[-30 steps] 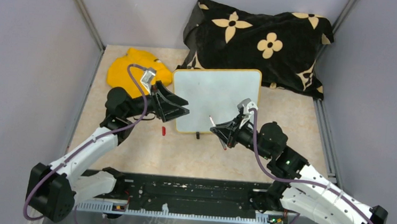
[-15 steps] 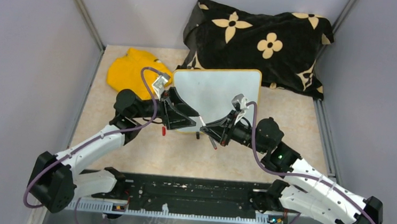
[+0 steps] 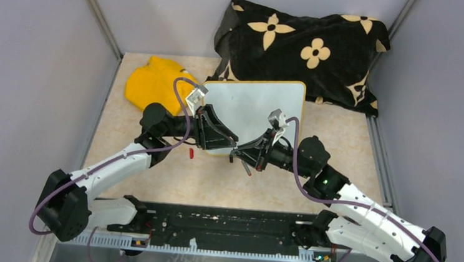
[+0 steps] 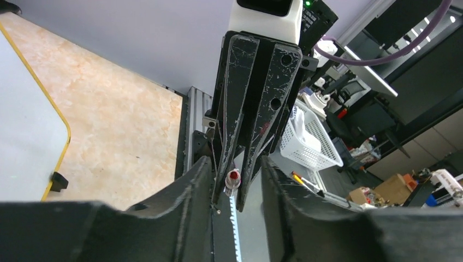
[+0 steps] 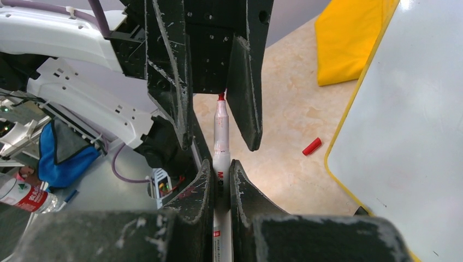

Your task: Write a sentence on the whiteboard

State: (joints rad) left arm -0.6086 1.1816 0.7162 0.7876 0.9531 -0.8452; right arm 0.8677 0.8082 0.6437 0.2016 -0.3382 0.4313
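The whiteboard (image 3: 253, 107) lies flat mid-table with a yellow rim, its face blank white; no sentence is in view. A white marker (image 5: 221, 136) with a bare red tip is clamped between the jaws of my right gripper (image 3: 237, 154), just off the board's near-left edge. It points at my left gripper (image 3: 229, 144). In the left wrist view the red tip (image 4: 233, 177) sits between the left gripper's (image 4: 236, 164) jaws, which stand apart with a gap on each side. The red cap (image 3: 191, 153) lies on the table left of the board.
A yellow cloth (image 3: 152, 84) lies at the far left beside the board. A black pillow with tan flowers (image 3: 305, 43) fills the back. Grey walls close in both sides, and a black rail (image 3: 221, 230) runs along the near edge.
My left gripper has moved right, to the marker's tip, and its jaws have narrowed. My right gripper has carried the marker left to meet it.
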